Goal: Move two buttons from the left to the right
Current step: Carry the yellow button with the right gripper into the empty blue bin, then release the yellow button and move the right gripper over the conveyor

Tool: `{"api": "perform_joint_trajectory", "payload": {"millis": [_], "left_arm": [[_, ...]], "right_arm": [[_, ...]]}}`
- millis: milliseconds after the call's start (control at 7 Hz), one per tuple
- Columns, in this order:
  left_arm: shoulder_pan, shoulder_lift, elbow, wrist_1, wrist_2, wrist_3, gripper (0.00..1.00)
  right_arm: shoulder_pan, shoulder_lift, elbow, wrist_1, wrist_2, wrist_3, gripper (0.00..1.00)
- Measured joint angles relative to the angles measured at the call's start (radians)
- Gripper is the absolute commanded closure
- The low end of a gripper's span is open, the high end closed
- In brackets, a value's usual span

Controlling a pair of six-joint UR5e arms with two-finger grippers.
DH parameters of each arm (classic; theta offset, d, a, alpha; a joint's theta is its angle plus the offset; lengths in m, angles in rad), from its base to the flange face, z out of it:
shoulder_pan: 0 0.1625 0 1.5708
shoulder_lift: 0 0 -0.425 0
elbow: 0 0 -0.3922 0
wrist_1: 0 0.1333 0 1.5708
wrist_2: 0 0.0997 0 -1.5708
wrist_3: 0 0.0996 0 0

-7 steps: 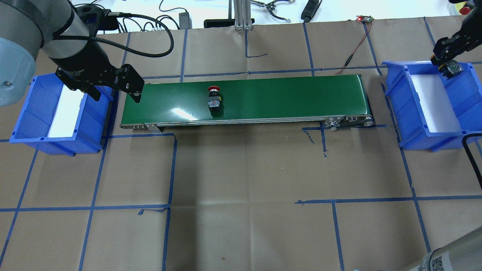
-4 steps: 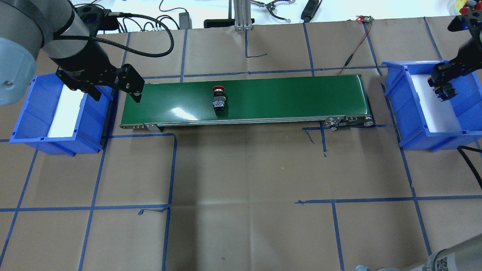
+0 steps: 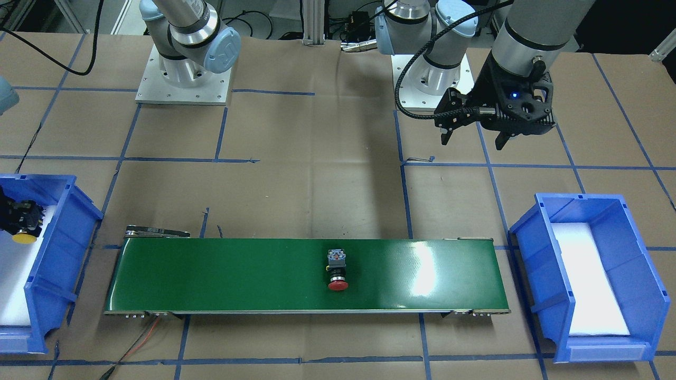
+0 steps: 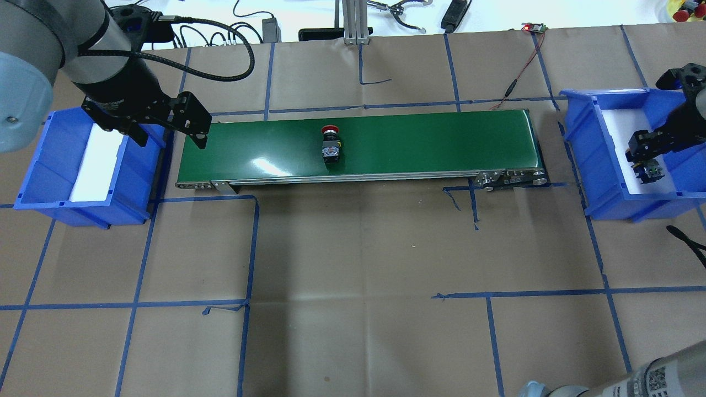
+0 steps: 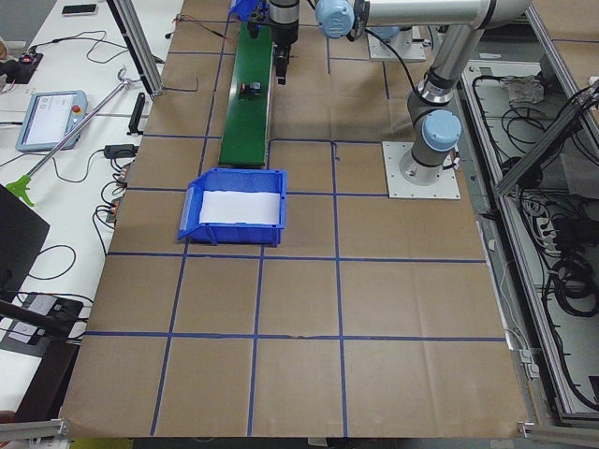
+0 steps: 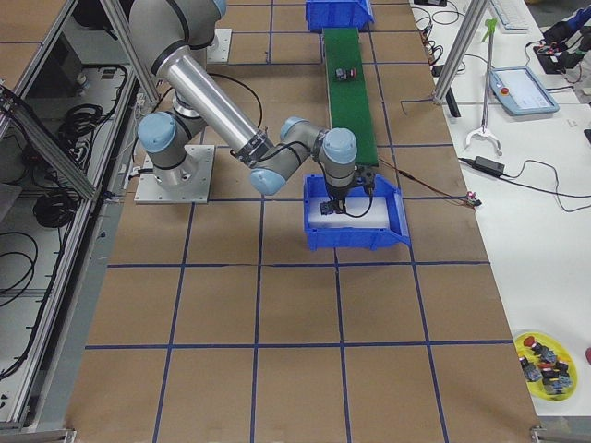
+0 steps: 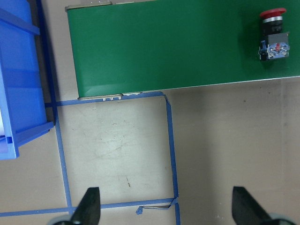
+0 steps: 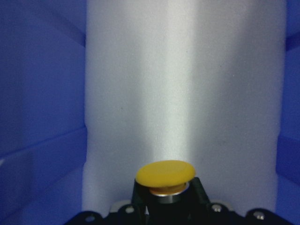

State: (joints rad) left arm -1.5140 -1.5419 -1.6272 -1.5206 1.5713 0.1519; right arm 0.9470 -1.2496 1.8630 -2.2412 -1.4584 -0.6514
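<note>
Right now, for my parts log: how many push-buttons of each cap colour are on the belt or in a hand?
Red-capped push-button on the green conveyor belt: 1
Yellow-capped push-button gripped in the right hand: 1
Total: 2

Overhead, front — opposed; shared belt [image 4: 430, 140]

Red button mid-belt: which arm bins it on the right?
Right, probably: the right tool holds the yellow button in the right bin by the belt's end. Left tool, open, sits opposite.
</note>
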Motion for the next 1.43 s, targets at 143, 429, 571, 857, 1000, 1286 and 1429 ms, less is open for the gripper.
{"api": "perform_joint_trajectory", "payload": {"millis": [143, 429, 571, 857, 1000, 1286, 1429], "left_arm": [[0.0, 0.001, -0.002, -0.001, 0.0, 0.0, 0.0], [0.0, 0.002, 0.0, 0.0, 0.001, 0.0, 0.0], [0.0, 0.002, 0.004, 0.0, 0.001, 0.0, 0.0], [0.0, 0.004, 0.008, -0.001, 0.001, 0.0, 0.0], [0.0, 0.005, 0.007, -0.001, 0.001, 0.0, 0.0], [0.0, 0.009, 0.002, -0.001, 0.002, 0.0, 0.0], [0.0, 0.011, -0.001, -0.001, 0.002, 0.0, 0.0]], "right_arm": [[-0.005, 0.012, 0.011, -0.022, -0.002, 0.0, 0.91], [-0.008, 0.037, 0.018, -0.046, -0.005, -0.006, 0.01], [-0.008, 0.044, 0.018, -0.047, -0.006, -0.01, 0.0], [-0.007, 0.046, 0.015, -0.043, -0.009, -0.012, 0.0], [-0.005, 0.039, 0.008, -0.039, -0.011, -0.009, 0.0], [0.0, -0.01, -0.016, -0.028, -0.021, 0.001, 0.0], [0.003, -0.052, -0.032, 0.006, -0.035, 0.013, 0.0]]}}
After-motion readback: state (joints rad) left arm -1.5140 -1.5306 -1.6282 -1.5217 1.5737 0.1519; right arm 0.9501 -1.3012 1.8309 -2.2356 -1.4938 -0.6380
